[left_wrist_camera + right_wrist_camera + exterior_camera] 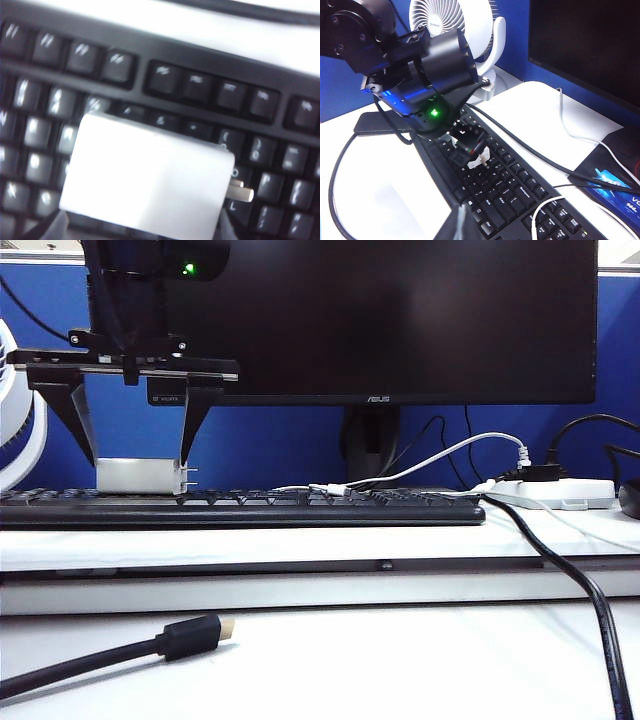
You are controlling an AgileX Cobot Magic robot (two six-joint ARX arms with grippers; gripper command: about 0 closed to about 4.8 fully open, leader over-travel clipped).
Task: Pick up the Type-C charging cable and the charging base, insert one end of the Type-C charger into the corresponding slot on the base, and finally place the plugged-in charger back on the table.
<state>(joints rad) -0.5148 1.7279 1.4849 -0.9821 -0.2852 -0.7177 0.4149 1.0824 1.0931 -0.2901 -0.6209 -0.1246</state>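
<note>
Nearest the camera, the thick black gold-tipped cable (185,636) lies on the low part of the table (400,660), left of centre; it is no part of the job and is simply in the way. On the raised shelf step behind it sits the black keyboard (300,508). Over the keyboard's left end the left gripper (138,472) hangs with its jaws spread wide on either side of the charging base (138,476), which seems about to be gripped across its broad body, prongs to the right, presumably so a port face stays reachable. The Type-C charging cable (330,489) rests behind the keyboard near the middle, its cord running right toward the power strip (555,492). The right gripper (457,222) waits clenched and empty at the near right. Farthest back stands the monitor (400,320).
</note>
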